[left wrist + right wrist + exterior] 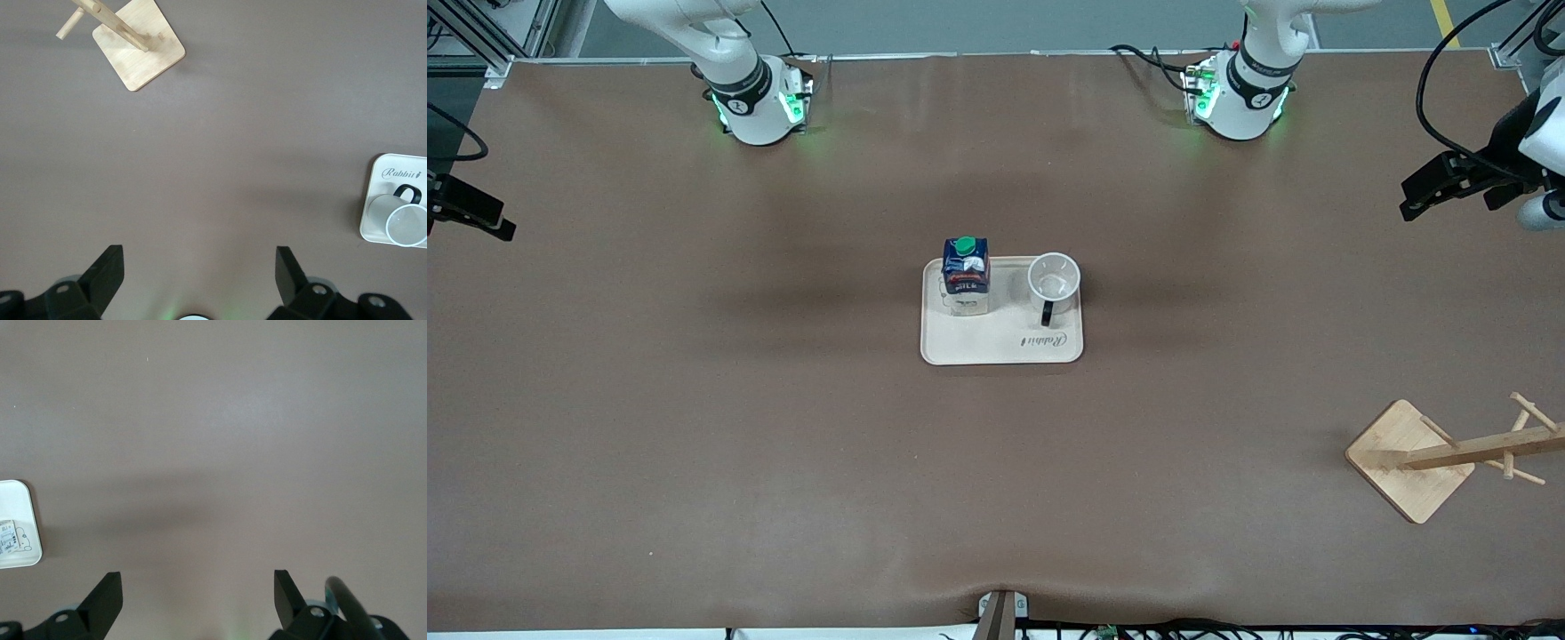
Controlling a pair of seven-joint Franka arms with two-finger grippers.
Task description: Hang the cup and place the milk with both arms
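Observation:
The milk (pixel 966 271), a dark blue carton with a green cap, stands upright on a cream tray (pixel 996 342) at mid-table. The white cup (pixel 1054 277) stands upright beside it on the tray, toward the left arm's end, its black handle pointing at the front camera. The cup also shows in the left wrist view (pixel 407 223). My left gripper (pixel 1423 196) (pixel 200 267) is open and empty, high over the left arm's end of the table. My right gripper (pixel 489 222) (pixel 198 590) is open and empty, high over the right arm's end.
A wooden cup rack (pixel 1449 453) (pixel 133 47) with pegs and a square base stands near the left arm's end, nearer to the front camera than the tray. One end of the tray shows in the right wrist view (pixel 17 500). The brown table (pixel 694 400) surrounds the tray.

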